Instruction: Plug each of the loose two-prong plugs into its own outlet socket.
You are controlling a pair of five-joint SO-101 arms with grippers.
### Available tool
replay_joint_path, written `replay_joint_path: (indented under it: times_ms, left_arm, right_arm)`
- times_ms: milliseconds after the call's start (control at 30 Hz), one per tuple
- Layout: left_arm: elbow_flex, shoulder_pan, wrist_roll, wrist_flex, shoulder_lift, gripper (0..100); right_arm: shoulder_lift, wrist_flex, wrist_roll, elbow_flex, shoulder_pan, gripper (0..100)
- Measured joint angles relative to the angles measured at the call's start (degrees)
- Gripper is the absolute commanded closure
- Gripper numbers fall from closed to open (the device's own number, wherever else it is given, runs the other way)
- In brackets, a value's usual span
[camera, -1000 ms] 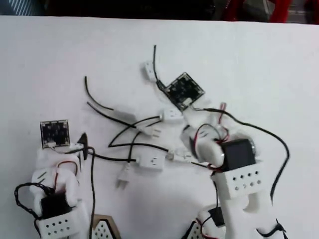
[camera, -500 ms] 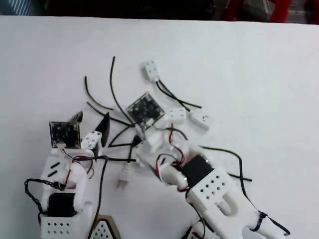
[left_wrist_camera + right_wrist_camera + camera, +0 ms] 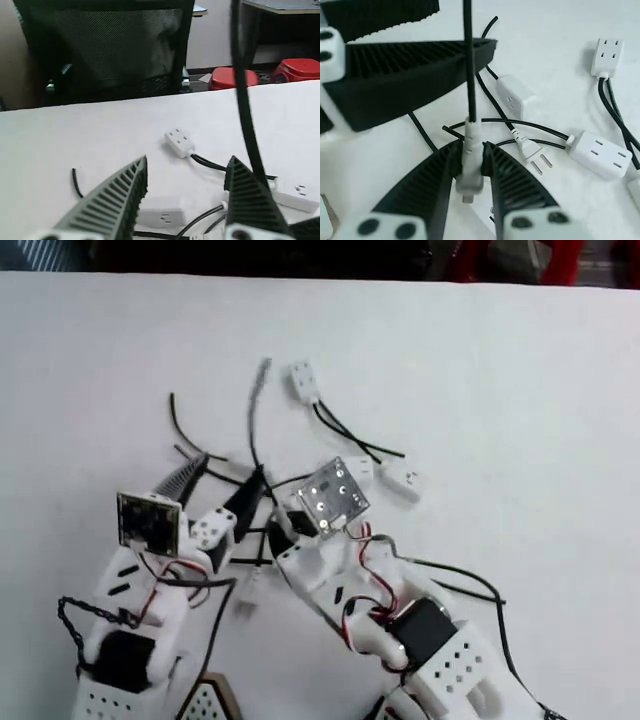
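The right pincer (image 3: 471, 148) is clamping a plug (image 3: 468, 175) while the left pincer (image 3: 187, 165) is hanging wide open over the counter (image 3: 100, 130) near an outlet socket (image 3: 179, 142).

White printed plastic forms the left arm (image 3: 125, 600) and the right arm (image 3: 330, 575); each carries a black servo (image 3: 118, 655), looped red and black wires (image 3: 362, 552) and a square circuit board (image 3: 148, 522); the fingers (image 3: 116, 202) are black, ribbed wedges; small round holes dot the housings (image 3: 455, 670).
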Motion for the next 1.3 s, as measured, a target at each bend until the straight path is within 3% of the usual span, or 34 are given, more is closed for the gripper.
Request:
replay_joint_path:
  times_ms: [267,433,600,800,1033,1300]
  left_arm:
    - [-8.18,9.67,-0.62,9.93,-0.62,74]
    - [-9.41,10.37,-2.55,12.57,-0.79,74]
    - [-9.41,2.29,-4.13,13.71,-0.79,74]
    - [-9.41,-6.77,-11.78,16.26,-0.79,74]
    - [-10.46,-8.79,-18.37,16.35,-0.35,74]
    - [-29.19,-8.79,-18.99,20.40,26.73,74]
  right_arm:
    - [-0.62,0.00,0.00,0.09,0.26,98.1]
    - [-0.62,0.00,0.00,0.09,1.32,98.1]
    - [-0.62,-1.41,-0.53,0.09,8.70,98.1]
    - [-0.53,-7.65,-1.58,3.25,14.51,98.1]
    - [-0.53,-12.40,-7.30,3.69,21.45,98.1]
    - [-0.53,-14.59,-10.37,3.69,26.29,98.1]
